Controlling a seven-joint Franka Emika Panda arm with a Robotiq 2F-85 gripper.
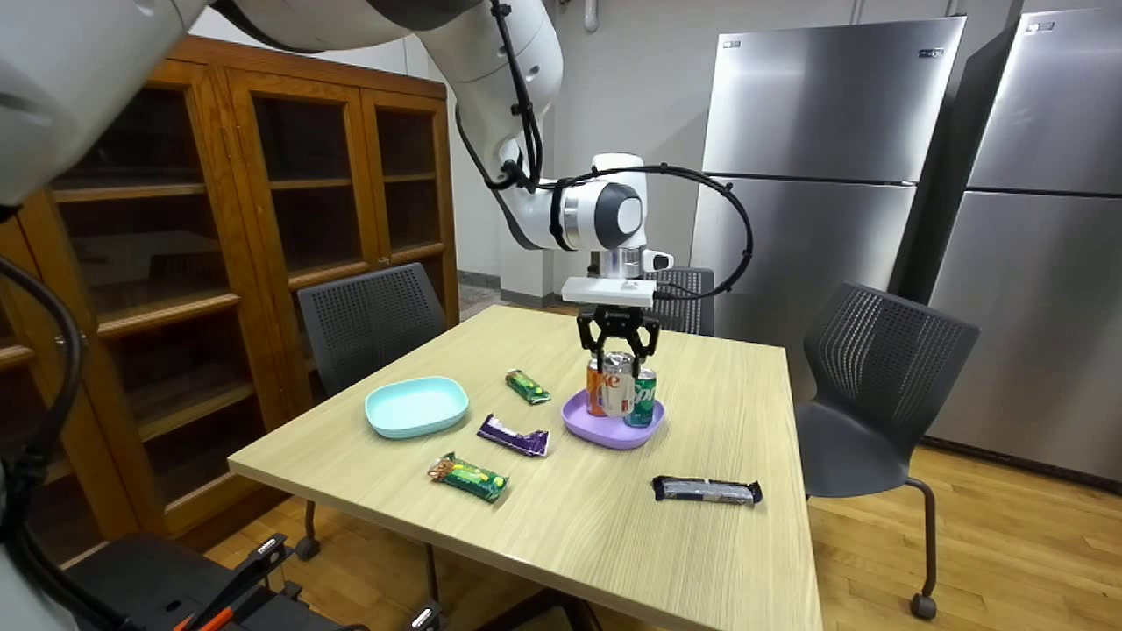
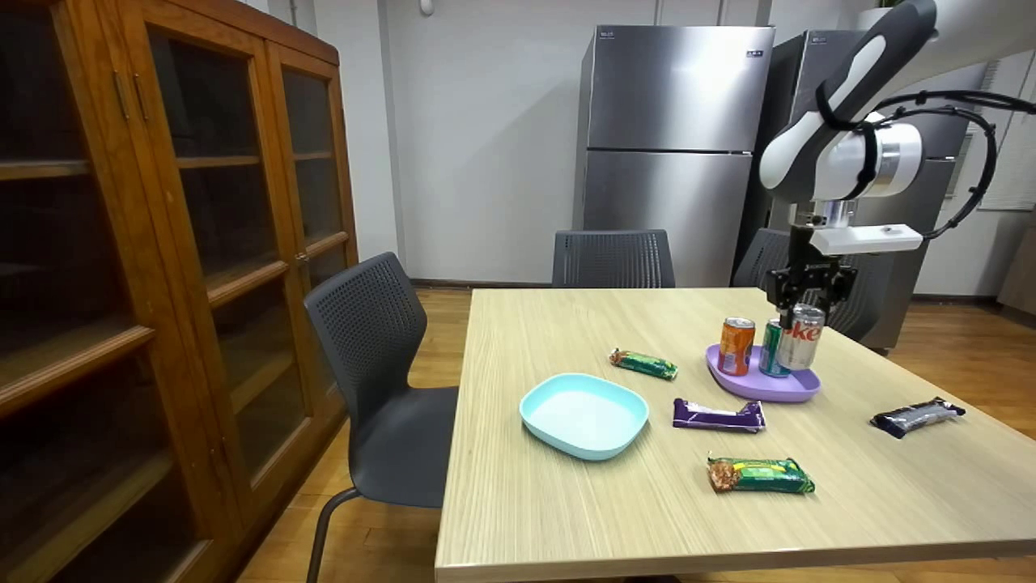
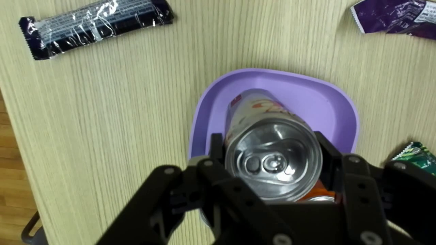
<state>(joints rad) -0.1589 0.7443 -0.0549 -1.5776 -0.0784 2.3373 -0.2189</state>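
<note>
The silver can point(image 2: 801, 338) is pointing lid uppermost, its long axis running close to vertical and, in an exterior view, leaning slightly. Its base is facing down toward the purple tray point(image 3: 316, 105) and appears to be hanging just above the tray's floor. In the wrist view the round lid is facing the camera, with the pull tab lying across its middle and the body receding behind it toward the upper left of that view. The orange can point(image 2: 736, 346) and the green can point(image 2: 770, 352) are standing upright in the tray, near the silver can; whether either is touching it is not showing clearly. The white arm point(image 1: 482, 96) is arching above the tabletop point(image 3: 119, 119), its outer links sloping to a wrist that is hanging nearly vertical, so that the jaws are pointing downward. The jaws are standing parted by the breadth of the silver can and are grasping it from opposite sides near the lid; in the wrist view, one jaw is showing at either flank.
</note>
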